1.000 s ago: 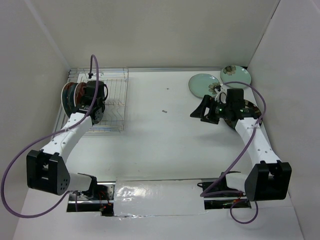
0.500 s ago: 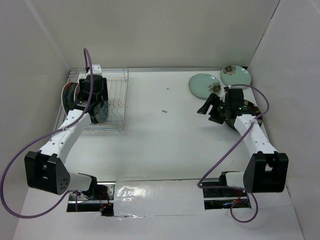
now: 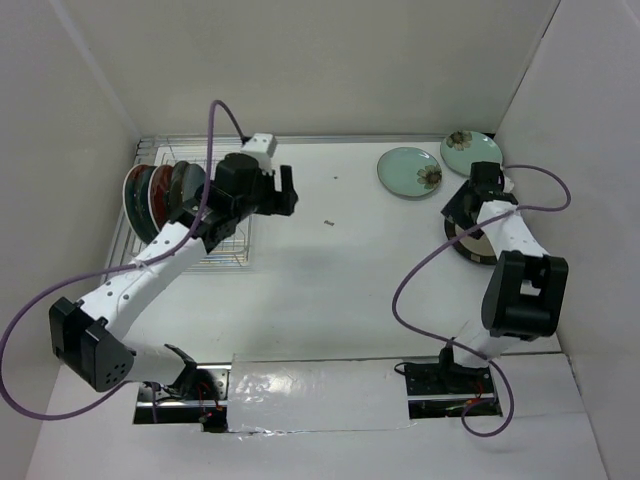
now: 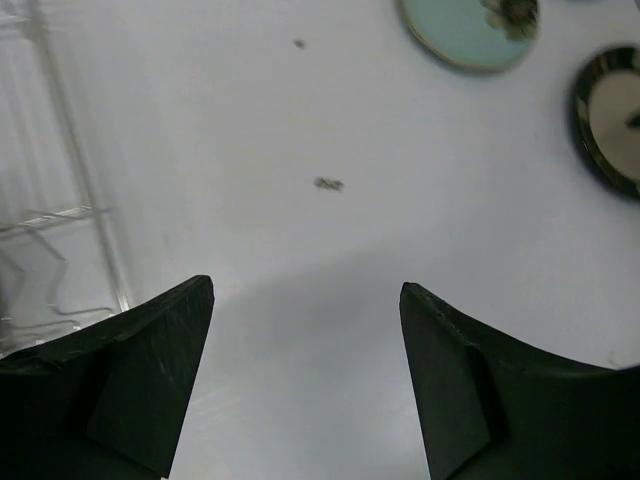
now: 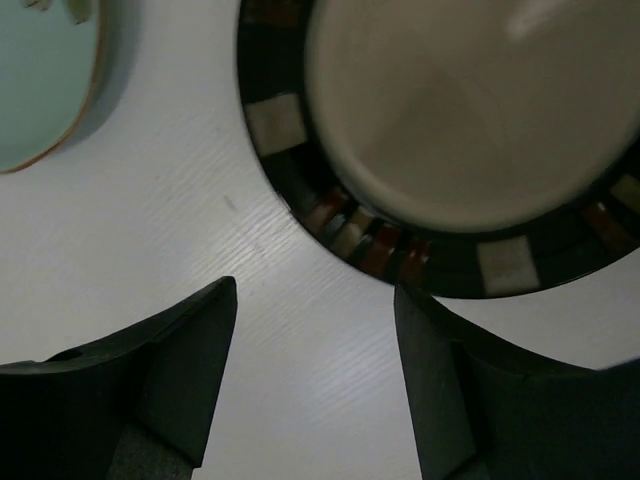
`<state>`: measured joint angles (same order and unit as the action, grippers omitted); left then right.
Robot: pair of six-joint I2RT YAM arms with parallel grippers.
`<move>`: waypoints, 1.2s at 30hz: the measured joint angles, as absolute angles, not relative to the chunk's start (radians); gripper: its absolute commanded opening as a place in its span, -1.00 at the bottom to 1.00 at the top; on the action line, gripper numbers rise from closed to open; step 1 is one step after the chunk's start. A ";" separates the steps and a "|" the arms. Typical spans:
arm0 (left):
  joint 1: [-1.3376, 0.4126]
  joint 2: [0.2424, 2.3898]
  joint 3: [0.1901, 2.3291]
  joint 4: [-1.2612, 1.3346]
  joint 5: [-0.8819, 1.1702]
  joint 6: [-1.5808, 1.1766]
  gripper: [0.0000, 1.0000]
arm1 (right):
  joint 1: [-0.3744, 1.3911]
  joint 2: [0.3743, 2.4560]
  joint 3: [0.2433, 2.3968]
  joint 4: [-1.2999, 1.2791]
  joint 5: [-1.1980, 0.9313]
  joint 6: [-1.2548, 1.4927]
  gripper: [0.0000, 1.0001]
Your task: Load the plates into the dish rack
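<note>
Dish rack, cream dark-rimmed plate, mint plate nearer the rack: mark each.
dish rack [image 3: 235, 242]: top view, near right corner.
cream dark-rimmed plate [image 5: 450, 110]: right wrist view, cream centre.
mint plate [image 3: 406, 171]: top view, plain middle.

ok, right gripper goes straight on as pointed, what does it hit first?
Probably the dark-rimmed cream plate, at its near edge, or table just beside it; the open right gripper aims at that boundary.

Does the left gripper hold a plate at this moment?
No, the left gripper stands open over the white table, with nothing between its jaws.
</note>
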<state>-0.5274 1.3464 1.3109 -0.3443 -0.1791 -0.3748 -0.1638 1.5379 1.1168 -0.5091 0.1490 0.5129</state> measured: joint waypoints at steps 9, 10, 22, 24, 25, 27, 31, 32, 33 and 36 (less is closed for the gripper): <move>-0.655 1.409 1.189 -0.322 -0.016 -0.474 0.75 | -0.263 1.744 1.205 -0.480 0.259 0.521 -0.13; -0.658 1.409 1.174 -0.317 -0.004 -0.479 0.75 | -0.269 1.763 1.215 -0.477 0.267 0.518 -0.20; -0.663 1.454 1.118 -0.239 0.107 -0.532 0.75 | -0.251 1.895 1.246 -0.458 0.255 0.490 -0.55; -0.663 1.476 1.118 -0.231 0.120 -0.535 0.75 | -0.230 1.896 1.245 -0.450 0.242 0.484 -0.57; -0.663 1.487 1.118 -0.231 0.128 -0.540 0.75 | -0.216 1.896 1.243 -0.440 0.238 0.478 -0.59; -0.663 1.500 1.117 -0.231 0.138 -0.552 0.75 | -0.196 1.894 1.236 -0.415 0.232 0.472 -0.60; -0.663 1.506 1.117 -0.225 0.155 -0.561 0.75 | -0.121 1.883 1.209 -0.375 0.212 0.466 -0.60; -0.663 1.509 1.117 -0.221 0.158 -0.562 0.75 | -0.093 1.879 1.201 -0.362 0.200 0.467 -0.60; -0.663 1.512 1.117 -0.216 0.161 -0.567 0.75 | -0.057 1.874 1.189 -0.348 0.176 0.469 -0.60; -0.663 1.525 1.117 -0.208 0.169 -0.585 0.75 | 0.045 1.863 1.163 -0.305 0.083 0.489 -0.60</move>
<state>-0.6628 1.5253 1.1168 -0.2077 0.1688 -0.5846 0.0448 1.8626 1.1625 -0.3054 0.0826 0.4892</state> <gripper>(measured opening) 0.873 0.200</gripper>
